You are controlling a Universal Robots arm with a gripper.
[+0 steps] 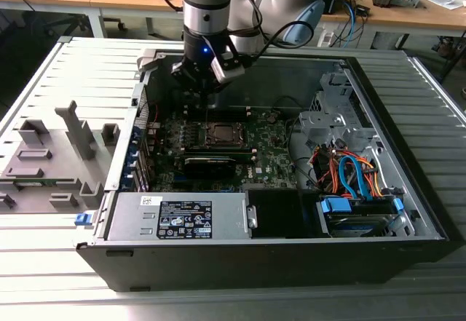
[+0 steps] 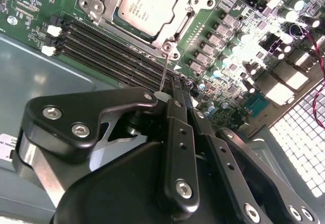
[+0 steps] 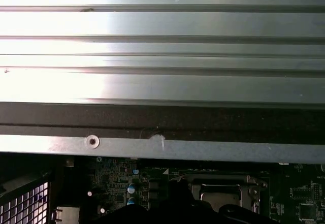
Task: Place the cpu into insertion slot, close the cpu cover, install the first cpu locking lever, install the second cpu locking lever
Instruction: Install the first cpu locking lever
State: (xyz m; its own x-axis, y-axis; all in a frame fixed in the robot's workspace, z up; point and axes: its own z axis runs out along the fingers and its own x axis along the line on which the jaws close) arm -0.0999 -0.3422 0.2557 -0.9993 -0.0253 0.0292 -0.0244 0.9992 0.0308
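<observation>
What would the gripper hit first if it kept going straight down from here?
Probably the thin locking lever beside the cpu cover, just ahead of the gripper; then the memory slots. Depth is unclear.

The exterior view looks down at a slant from in front of the open computer case (image 1: 277, 190), far enough off to take in the whole chassis and the ribbed table (image 1: 44, 73). The second wrist view looks steeply down past the gripper (image 2: 175, 89) at the motherboard (image 2: 238, 56), close up. The first wrist view faces level across the case wall (image 3: 162, 148). All 3 share the cpu (image 1: 220, 133) area
</observation>
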